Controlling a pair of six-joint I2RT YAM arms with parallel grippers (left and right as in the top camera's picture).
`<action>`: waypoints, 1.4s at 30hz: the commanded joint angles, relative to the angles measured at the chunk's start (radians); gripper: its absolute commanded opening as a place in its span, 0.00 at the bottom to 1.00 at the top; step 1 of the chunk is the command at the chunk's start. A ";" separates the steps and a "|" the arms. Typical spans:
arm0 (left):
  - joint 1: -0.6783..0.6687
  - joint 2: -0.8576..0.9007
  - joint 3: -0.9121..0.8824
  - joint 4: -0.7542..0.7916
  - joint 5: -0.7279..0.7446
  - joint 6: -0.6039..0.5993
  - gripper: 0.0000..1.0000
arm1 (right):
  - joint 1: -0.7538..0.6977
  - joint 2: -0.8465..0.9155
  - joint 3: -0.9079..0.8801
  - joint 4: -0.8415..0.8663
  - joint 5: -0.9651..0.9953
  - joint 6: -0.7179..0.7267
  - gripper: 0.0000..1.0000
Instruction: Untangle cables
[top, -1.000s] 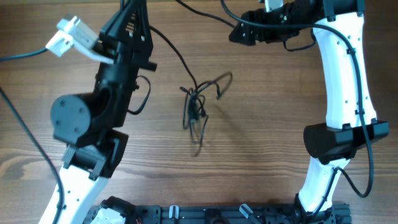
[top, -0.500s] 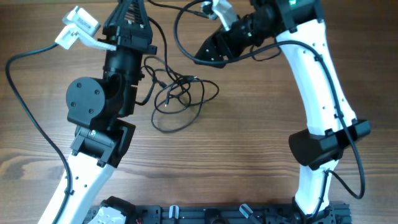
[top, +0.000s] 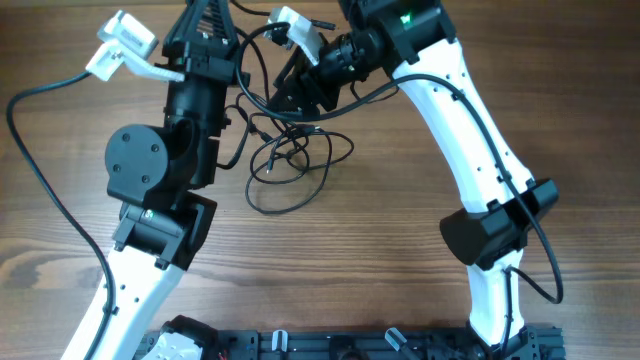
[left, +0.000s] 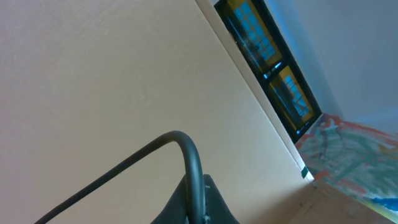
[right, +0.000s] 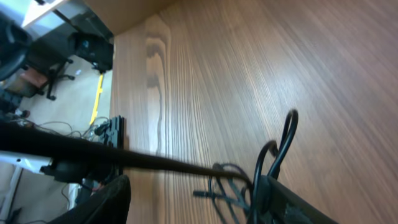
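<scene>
Cables in a loose knot of loops hanging above the table, left of centre, toward the far side, just beside the left arm. Right gripper over the knot's far edge, jaws spread, strands lying between them. Left gripper at far edge; closed, but whether it grips a cable cannot be told. Judgement: close on one strand only, then draw it slowly rightward, away from the left arm, watching that loops loosen rather than cinch.
</scene>
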 joint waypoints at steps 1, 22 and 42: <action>0.004 -0.043 0.018 0.008 -0.017 -0.017 0.04 | -0.003 0.045 -0.003 0.090 -0.071 0.038 0.64; 0.021 -0.082 0.018 -0.006 -0.043 -0.203 0.04 | 0.043 0.064 -0.003 0.327 -0.094 0.235 0.40; 0.167 -0.167 0.018 -0.656 -0.238 -0.042 0.04 | -0.073 -0.306 -0.001 0.241 0.538 0.583 0.04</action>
